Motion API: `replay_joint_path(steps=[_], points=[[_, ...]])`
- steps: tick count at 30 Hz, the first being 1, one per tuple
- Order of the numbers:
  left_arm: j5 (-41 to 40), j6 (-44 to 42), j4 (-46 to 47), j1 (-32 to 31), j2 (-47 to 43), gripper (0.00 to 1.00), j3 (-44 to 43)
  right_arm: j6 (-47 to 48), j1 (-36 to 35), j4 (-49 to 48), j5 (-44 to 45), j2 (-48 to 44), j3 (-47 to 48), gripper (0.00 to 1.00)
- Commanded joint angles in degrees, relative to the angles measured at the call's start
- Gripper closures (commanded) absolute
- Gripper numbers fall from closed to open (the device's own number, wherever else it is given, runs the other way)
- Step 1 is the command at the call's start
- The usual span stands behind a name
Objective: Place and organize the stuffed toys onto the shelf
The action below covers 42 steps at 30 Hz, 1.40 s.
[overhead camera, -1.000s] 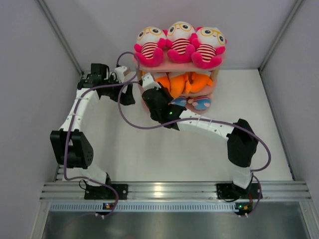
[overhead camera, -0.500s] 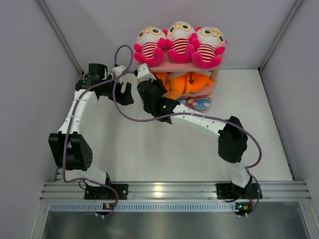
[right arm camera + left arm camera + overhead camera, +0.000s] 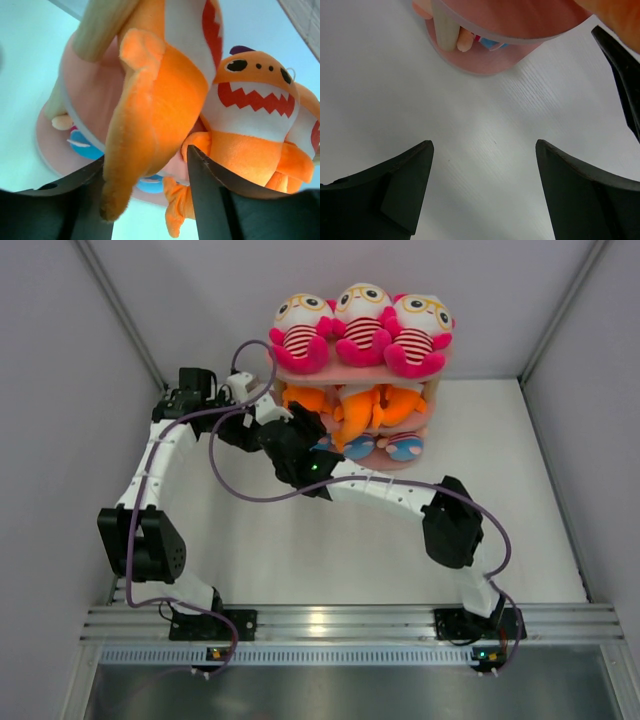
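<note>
The pink shelf (image 3: 402, 462) stands at the back centre. Three white-faced glasses plushes (image 3: 362, 320) sit on its top board. Orange sharks (image 3: 378, 405) fill the middle tier and blue dolls (image 3: 405, 447) lie on the bottom. My right gripper (image 3: 280, 412) is at the shelf's left end. In the right wrist view it (image 3: 145, 157) is half open around the lower body of the leftmost shark (image 3: 155, 90), beside a second shark (image 3: 250, 115). My left gripper (image 3: 240, 430) hovers open and empty (image 3: 484, 150) over the table left of the shelf base (image 3: 485, 62).
Grey walls close in the white table (image 3: 300, 540) at the back and both sides. My two arms crowd together at the shelf's left end. A wooden post (image 3: 445, 30) of the shelf stands close in front of the left gripper.
My right gripper has slid left along the shelf front to its left end, and orange shark now shows further left on the middle tier. The left arm has hardly moved.
</note>
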<state>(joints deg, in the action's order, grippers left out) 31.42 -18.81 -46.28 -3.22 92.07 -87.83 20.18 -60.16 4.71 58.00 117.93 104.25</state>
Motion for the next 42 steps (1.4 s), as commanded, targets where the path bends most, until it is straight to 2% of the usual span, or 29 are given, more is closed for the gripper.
replay_joint_path(steps=[1, 7, 13, 20, 24, 25, 29, 33, 34, 36, 42], points=[[0.75, -0.79, 1.90, -0.12, -2.51, 0.11, -0.06, 2.22, -1.80, -1.90, 0.54, -1.74, 2.19, 0.45], [0.66, -0.79, 1.90, -0.12, -3.13, 0.11, 0.12, 5.65, -3.91, -3.75, -0.87, -4.37, 1.05, 0.28], [0.48, -1.14, 1.90, -0.12, -4.27, 0.10, 0.47, 3.47, -6.28, -2.95, -4.72, -11.12, -1.67, 0.25], [-0.83, -1.58, 1.81, -0.03, -5.85, 0.09, 1.35, -4.27, -6.46, -2.08, -12.38, -23.87, -11.68, 0.23], [-3.46, -1.93, 1.81, 0.32, -9.18, 0.07, 2.84, -8.66, -5.32, 6.17, -16.06, -30.64, -14.77, 0.20], [-4.25, -2.11, 1.81, 0.50, -9.89, 0.07, 3.89, -10.15, -4.62, 9.23, -19.73, -33.35, -15.30, 0.19], [-7.16, -2.29, 1.81, 2.08, -12.70, 0.05, 7.23, -18.57, 1.17, 18.74, -26.09, -41.18, -23.81, 0.16], [-9.00, -2.81, 1.72, 2.87, -15.95, 0.04, 11.18, -27.64, 8.99, 22.44, -33.54, -51.98, -34.00, 0.14], [-9.44, -2.90, 1.72, 4.79, -16.57, 0.04, 12.06, -29.05, 11.01, 23.14, -34.87, -53.58, -38.02, 0.14], [-9.71, -3.42, 1.81, 5.59, -18.67, 0.04, 14.61, -32.13, 18.04, 24.55, -37.76, -57.61, -42.00, 0.08], [-11.20, -4.04, 1.90, 10.51, -23.25, 0.02, 21.81, -38.20, 37.46, 23.42, -47.70, -64.57, -57.99, 0.01]])
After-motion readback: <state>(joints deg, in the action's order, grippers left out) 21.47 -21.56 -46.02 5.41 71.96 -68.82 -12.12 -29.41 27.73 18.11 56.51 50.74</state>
